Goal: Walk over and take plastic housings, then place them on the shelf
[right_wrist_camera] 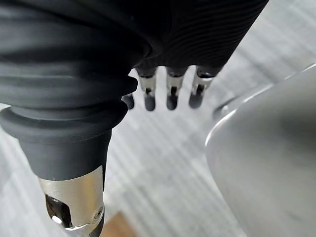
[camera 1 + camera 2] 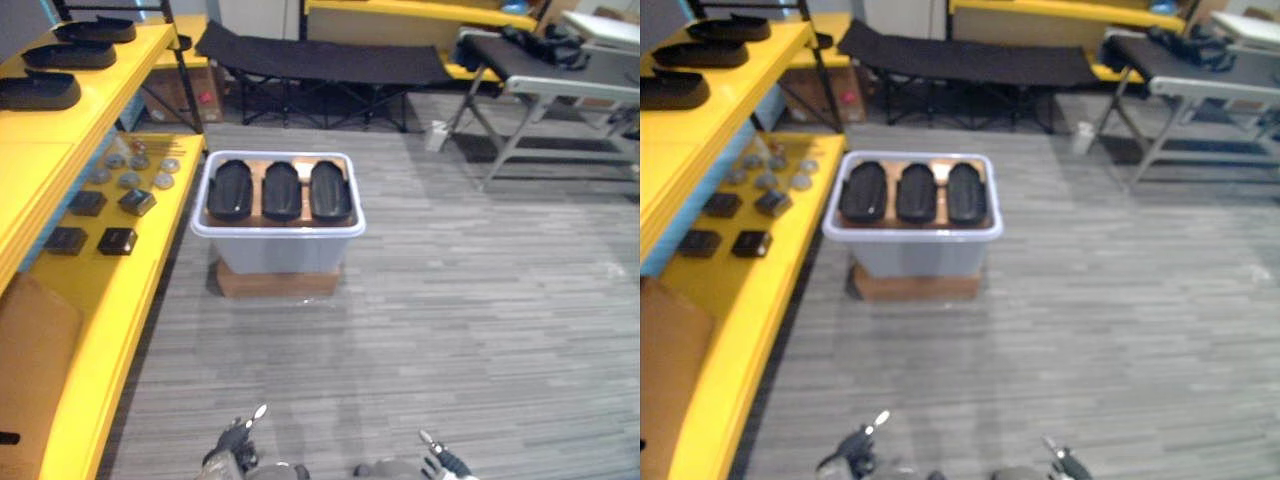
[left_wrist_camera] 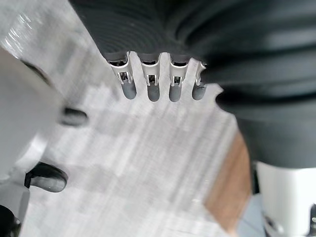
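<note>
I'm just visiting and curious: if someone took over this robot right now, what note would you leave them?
Left hand and right hand: open, empty, low over the floor.
Three plastic housings lie side by side in the grey bin ahead.
Three shelved housings lie on the yellow shelf, top level, at left.
To do: walk to the bin, take housings, shelve them.

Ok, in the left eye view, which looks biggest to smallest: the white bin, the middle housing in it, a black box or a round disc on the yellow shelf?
1. the white bin
2. the middle housing
3. the black box on the yellow shelf
4. the round disc, smallest, though it sits farther back than the box
</note>
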### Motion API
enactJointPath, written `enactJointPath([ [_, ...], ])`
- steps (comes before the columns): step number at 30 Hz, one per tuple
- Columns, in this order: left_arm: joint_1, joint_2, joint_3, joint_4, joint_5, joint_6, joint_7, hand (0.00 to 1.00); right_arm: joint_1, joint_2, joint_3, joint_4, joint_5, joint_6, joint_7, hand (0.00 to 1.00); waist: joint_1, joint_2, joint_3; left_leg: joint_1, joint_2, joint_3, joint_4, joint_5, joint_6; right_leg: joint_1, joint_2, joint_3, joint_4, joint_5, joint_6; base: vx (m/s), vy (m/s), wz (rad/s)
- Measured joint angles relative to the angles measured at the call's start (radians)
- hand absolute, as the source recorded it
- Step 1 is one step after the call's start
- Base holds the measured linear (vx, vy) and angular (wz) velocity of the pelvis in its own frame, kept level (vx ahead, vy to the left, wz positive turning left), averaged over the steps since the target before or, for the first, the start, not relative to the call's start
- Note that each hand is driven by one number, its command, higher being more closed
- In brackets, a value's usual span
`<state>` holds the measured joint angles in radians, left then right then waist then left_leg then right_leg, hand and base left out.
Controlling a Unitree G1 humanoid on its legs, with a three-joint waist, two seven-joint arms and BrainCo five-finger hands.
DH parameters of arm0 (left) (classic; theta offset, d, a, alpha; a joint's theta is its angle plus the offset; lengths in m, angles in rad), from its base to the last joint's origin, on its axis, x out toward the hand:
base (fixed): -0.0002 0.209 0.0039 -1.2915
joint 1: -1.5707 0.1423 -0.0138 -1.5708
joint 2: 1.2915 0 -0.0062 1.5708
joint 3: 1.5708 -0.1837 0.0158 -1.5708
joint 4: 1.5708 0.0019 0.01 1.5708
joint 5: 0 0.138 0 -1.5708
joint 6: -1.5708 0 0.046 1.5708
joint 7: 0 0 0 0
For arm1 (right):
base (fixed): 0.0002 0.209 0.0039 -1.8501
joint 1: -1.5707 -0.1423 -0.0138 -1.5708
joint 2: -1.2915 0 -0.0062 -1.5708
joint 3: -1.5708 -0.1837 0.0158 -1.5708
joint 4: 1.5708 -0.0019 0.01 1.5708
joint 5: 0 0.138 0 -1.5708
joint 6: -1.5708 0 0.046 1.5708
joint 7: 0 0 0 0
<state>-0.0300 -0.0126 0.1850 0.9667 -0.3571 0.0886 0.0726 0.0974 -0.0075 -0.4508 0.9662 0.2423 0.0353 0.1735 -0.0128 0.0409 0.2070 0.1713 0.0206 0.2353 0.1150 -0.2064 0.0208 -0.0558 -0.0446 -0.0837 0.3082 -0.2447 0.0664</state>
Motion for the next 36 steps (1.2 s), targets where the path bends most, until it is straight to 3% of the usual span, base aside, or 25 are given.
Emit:
enactJointPath([
  [1,0.001,-0.002,0.001,0.001,-0.015,0.006,0.001,0.00,0.008,0.010,0.002,-0.013,-0.001,-0.018,0.001,0.00,-0.004,0.006,-0.003,0.006,0.021,-0.028,0.004,-0.009,-0.013,-0.018,-0.004,0.003,-0.003,0.026,0.003,0.12,-0.231,0.75],
  [3,0.000,0.000,0.019,0.000,-0.036,0.015,0.000,0.00,0.020,0.036,0.001,-0.016,-0.001,-0.036,0.002,0.00,-0.001,-0.031,-0.010,0.002,0.047,-0.075,0.044,-0.036,-0.047,-0.030,-0.009,0.009,-0.025,0.090,0.012,0.07,-0.278,0.83],
  [4,0.003,-0.001,0.043,0.001,-0.037,0.024,0.001,0.00,0.031,0.055,0.001,-0.017,0.000,-0.042,0.003,0.00,0.001,-0.067,-0.012,-0.001,0.055,-0.102,0.082,-0.066,-0.066,-0.018,-0.016,0.011,-0.047,0.163,0.013,0.07,-0.347,0.86],
  [5,0.022,0.000,0.070,-0.004,-0.035,0.033,0.005,0.00,0.049,0.077,0.000,-0.016,0.015,-0.053,0.000,0.00,0.001,-0.105,-0.020,-0.010,0.057,-0.130,0.132,-0.107,-0.079,-0.003,-0.040,-0.001,-0.048,0.193,0.030,0.14,-0.442,0.87],
  [6,0.015,-0.009,0.095,0.002,-0.037,0.037,0.009,0.00,0.050,0.084,-0.010,-0.015,0.034,-0.058,-0.001,0.00,0.002,-0.092,-0.018,-0.028,0.086,-0.146,0.182,-0.131,-0.100,0.016,-0.021,-0.021,-0.045,0.148,0.018,0.15,-0.367,0.65],
  [8,0.016,-0.047,0.140,-0.004,-0.037,0.047,0.024,0.00,0.052,0.076,-0.051,-0.023,0.067,-0.064,-0.007,0.00,-0.005,-0.057,-0.015,-0.094,0.146,-0.137,0.323,-0.128,-0.109,0.046,0.004,-0.087,-0.056,0.120,-0.017,0.13,-0.304,0.74],
  [9,0.011,-0.057,0.154,-0.004,-0.037,0.047,0.026,0.00,0.057,0.072,-0.063,-0.024,0.075,-0.068,-0.013,0.00,-0.006,-0.050,-0.012,-0.129,0.161,-0.137,0.382,-0.120,-0.102,0.054,0.009,-0.101,-0.061,0.113,-0.024,0.09,-0.267,0.80],
  [10,0.003,-0.072,0.192,-0.007,-0.038,0.045,0.033,0.00,0.062,0.062,-0.078,-0.025,0.093,-0.076,-0.024,0.00,0.001,-0.023,-0.008,-0.199,0.189,-0.136,0.520,-0.095,-0.083,0.075,0.022,-0.116,-0.069,0.101,-0.036,0.03,-0.145,0.39],
  [11,0.003,-0.074,0.196,-0.007,-0.040,0.042,0.031,0.00,0.062,0.060,-0.079,-0.025,0.100,-0.077,-0.024,0.00,0.001,-0.016,-0.005,-0.220,0.199,-0.134,0.563,-0.083,-0.077,0.085,0.026,-0.119,-0.073,0.098,-0.039,0.03,-0.164,0.34],
  [12,0.004,-0.073,0.223,-0.016,-0.039,0.019,0.033,0.00,0.062,0.054,-0.079,-0.025,0.108,-0.079,-0.024,0.00,0.001,-0.005,0.001,-0.279,0.242,-0.118,0.706,-0.075,-0.067,0.129,0.034,-0.136,-0.085,0.080,-0.047,0.04,-0.154,0.19],
  [14,0.014,-0.060,0.225,-0.025,-0.039,0.012,0.038,0.00,0.065,0.053,-0.077,-0.017,0.103,-0.080,-0.028,0.00,0.004,-0.009,0.001,-0.303,0.272,-0.089,0.719,-0.076,-0.077,0.179,0.032,-0.143,-0.114,0.075,-0.047,0.08,-0.105,0.07],
  [16,0.032,-0.065,0.225,-0.050,-0.037,0.007,0.039,0.00,0.066,0.056,-0.078,-0.017,0.101,-0.083,-0.045,0.00,0.006,-0.010,0.001,-0.309,0.263,-0.030,0.539,-0.067,-0.093,0.204,0.017,-0.144,-0.141,0.079,-0.036,-0.02,0.053,0.04],
  [17,0.034,-0.064,0.227,-0.052,-0.029,0.003,0.038,0.00,0.066,0.058,-0.077,-0.017,0.103,-0.084,-0.053,0.00,0.008,-0.017,0.008,-0.311,0.219,-0.013,0.406,-0.057,-0.108,0.218,-0.008,-0.145,-0.147,0.077,-0.023,-0.14,0.218,0.17],
  [18,0.033,-0.066,0.227,-0.060,-0.024,0.002,0.038,0.00,0.066,0.063,-0.071,-0.017,0.109,-0.086,-0.065,0.00,0.010,-0.032,0.017,-0.312,0.154,-0.012,0.289,-0.016,-0.105,0.227,-0.042,-0.145,-0.141,0.066,-0.004,-0.11,0.247,0.09],
  [20,0.050,-0.050,0.234,-0.063,-0.012,0.001,0.034,0.00,0.075,0.053,-0.018,-0.017,0.138,-0.094,-0.072,0.00,0.037,-0.052,0.021,-0.273,0.103,-0.001,0.240,0.062,-0.067,0.234,-0.068,-0.092,-0.136,0.048,0.022,0.09,0.258,-0.31],
  [22,0.061,-0.026,0.234,-0.062,0.029,-0.001,0.033,0.00,0.069,0.059,0.049,-0.036,0.157,-0.098,-0.075,0.00,0.029,-0.068,0.015,-0.282,0.095,0.018,0.280,0.014,-0.044,0.234,-0.073,-0.011,-0.149,0.052,0.013,0.29,0.236,-0.29],
  [26,0.057,-0.008,0.217,-0.056,0.098,-0.023,0.030,0.00,0.061,0.071,0.066,-0.056,0.205,-0.075,-0.080,0.00,0.049,-0.086,0.012,-0.267,0.109,0.077,0.364,-0.091,-0.027,0.231,-0.077,0.060,-0.126,0.062,0.003,0.24,0.191,-0.36],
  [28,0.060,0.003,0.183,-0.049,0.102,-0.021,0.030,0.00,0.059,0.071,0.057,-0.055,0.215,-0.056,-0.079,0.00,0.054,-0.090,0.008,-0.221,0.107,0.108,0.329,-0.100,-0.025,0.204,-0.087,0.064,-0.054,0.065,0.001,0.22,0.129,-0.59],
  [29,0.068,0.010,0.162,-0.042,0.102,-0.020,0.029,0.00,0.059,0.071,0.052,-0.043,0.215,-0.047,-0.069,0.00,0.054,-0.086,-0.006,-0.170,0.093,0.146,0.267,-0.091,-0.023,0.133,-0.105,0.057,0.074,0.066,0.007,0.26,0.116,-0.69],
  [31,0.071,0.022,0.110,-0.037,0.101,-0.020,0.027,0.00,0.061,0.070,0.039,-0.031,0.212,-0.047,-0.057,0.00,0.042,-0.083,-0.014,-0.124,0.085,0.165,0.223,-0.082,-0.016,0.085,-0.108,0.052,0.165,0.048,0.013,0.17,0.053,-0.32],
  [32,0.061,0.025,0.062,-0.013,0.101,-0.023,0.023,0.00,0.064,0.062,0.031,-0.015,0.204,-0.047,-0.047,0.00,0.022,-0.070,-0.014,-0.097,0.096,0.161,0.206,-0.082,-0.015,0.064,-0.070,0.042,0.156,0.006,-0.009,0.04,-0.030,0.01],
  [34,0.046,0.019,0.030,0.007,0.101,-0.023,0.018,0.00,0.065,0.056,0.022,-0.015,0.204,-0.050,-0.043,0.00,0.018,-0.051,-0.018,-0.087,0.121,0.159,0.207,-0.082,-0.016,0.037,-0.014,0.028,0.060,0.001,-0.033,-0.09,-0.106,-0.07],
  [35,0.038,0.011,0.028,0.009,0.100,-0.023,0.012,0.00,0.068,0.057,0.021,-0.017,0.205,-0.052,-0.044,0.00,0.012,-0.050,-0.017,-0.079,0.125,0.160,0.203,-0.081,-0.016,0.034,0.003,0.003,-0.056,0.038,-0.037,-0.16,-0.140,-0.01],
  [36,0.028,-0.003,0.028,0.010,0.098,-0.023,0.011,0.00,0.073,0.059,0.020,-0.022,0.209,-0.054,-0.044,0.00,0.003,-0.049,-0.019,-0.064,0.118,0.161,0.200,-0.084,-0.026,0.025,-0.005,-0.006,-0.121,0.152,-0.033,-0.09,-0.117,0.11],
])
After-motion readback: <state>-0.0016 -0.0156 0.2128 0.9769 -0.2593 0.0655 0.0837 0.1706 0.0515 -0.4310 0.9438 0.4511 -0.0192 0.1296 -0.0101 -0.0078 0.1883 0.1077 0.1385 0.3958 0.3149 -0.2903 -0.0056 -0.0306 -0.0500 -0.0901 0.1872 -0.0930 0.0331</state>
